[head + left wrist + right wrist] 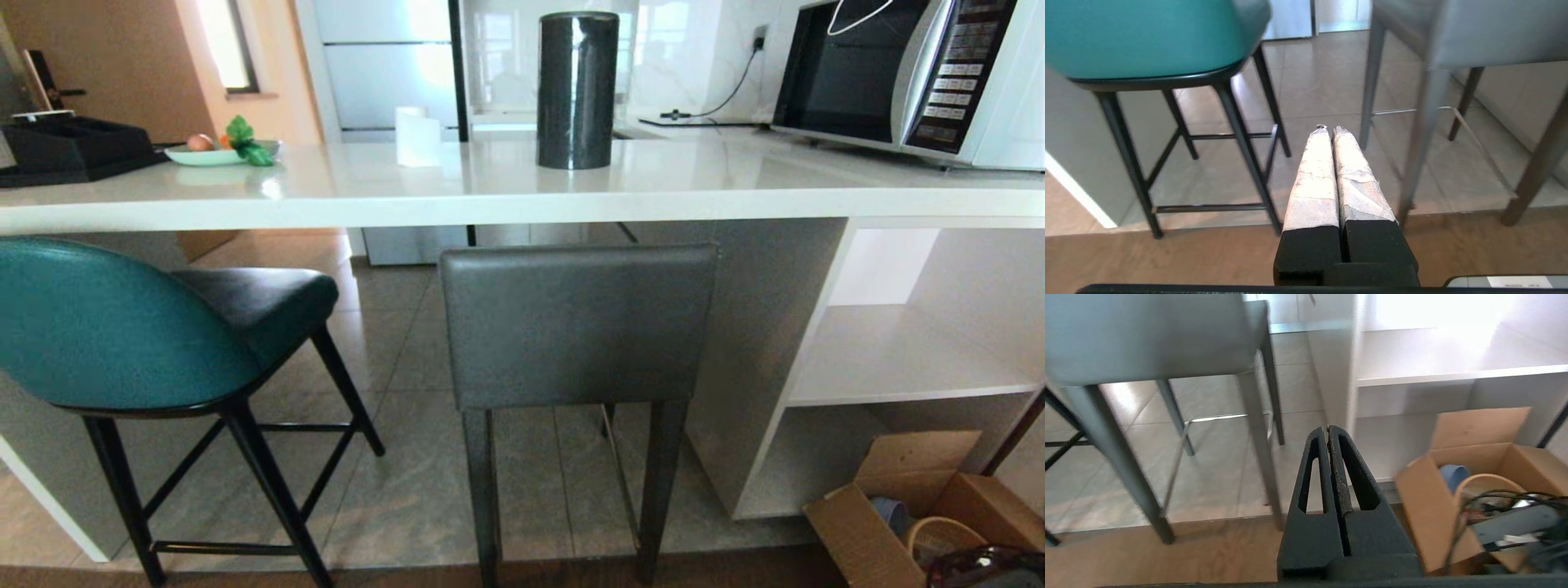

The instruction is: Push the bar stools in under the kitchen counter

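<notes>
Taped left pincer (1329, 130) & black right pincer (1327, 428) closed, empty.

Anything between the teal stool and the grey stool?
Nothing: only bare tiled floor separates the teal stool and the grey stool, clear in the head view.

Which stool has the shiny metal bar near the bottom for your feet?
The boxy dark grey stool, the one next to the white shelves. A chrome footrest runs between its legs. The teal stool only has thin black rungs.
</notes>
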{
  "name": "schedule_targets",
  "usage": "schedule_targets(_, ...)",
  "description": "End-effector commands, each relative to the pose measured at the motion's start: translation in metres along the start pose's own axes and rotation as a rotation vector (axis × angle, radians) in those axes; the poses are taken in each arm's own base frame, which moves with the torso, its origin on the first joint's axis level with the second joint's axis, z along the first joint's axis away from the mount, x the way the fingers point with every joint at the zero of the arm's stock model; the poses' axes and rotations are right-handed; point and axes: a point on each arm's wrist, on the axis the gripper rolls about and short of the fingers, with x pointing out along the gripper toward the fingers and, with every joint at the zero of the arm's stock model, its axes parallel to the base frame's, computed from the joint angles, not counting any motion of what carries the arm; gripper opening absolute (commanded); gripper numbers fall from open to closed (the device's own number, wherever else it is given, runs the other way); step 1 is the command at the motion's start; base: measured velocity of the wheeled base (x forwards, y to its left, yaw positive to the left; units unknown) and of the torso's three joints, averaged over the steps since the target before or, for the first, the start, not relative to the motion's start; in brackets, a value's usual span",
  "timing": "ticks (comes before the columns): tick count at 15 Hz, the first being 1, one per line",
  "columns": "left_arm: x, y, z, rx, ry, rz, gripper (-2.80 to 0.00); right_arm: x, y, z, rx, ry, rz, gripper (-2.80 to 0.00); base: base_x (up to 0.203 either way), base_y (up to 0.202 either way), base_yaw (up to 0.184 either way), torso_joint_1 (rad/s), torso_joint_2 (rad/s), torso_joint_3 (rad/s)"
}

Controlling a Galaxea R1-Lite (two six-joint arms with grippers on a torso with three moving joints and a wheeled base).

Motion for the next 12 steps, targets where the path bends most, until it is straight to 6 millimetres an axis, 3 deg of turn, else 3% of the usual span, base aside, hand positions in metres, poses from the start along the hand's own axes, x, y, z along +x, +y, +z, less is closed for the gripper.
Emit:
schedule_targets(1,0.0001,0.0000,0.0001,0.001,0.001,-0.001,-2.80,0.0005,0.0000,-0.0012,0.001,0.006,-0.001,-2.80,0.000,0.194,-0.002,0.009,0.00,0.001)
schedule_targets(12,0.0001,0.0000,0.0001,0.001,0.001,0.001,-2.80,0.0005,0.0000,-0.0012,0.001,0.006,0.000,-2.80,0.000,0.198,0.000,0.002,0.00,0.003)
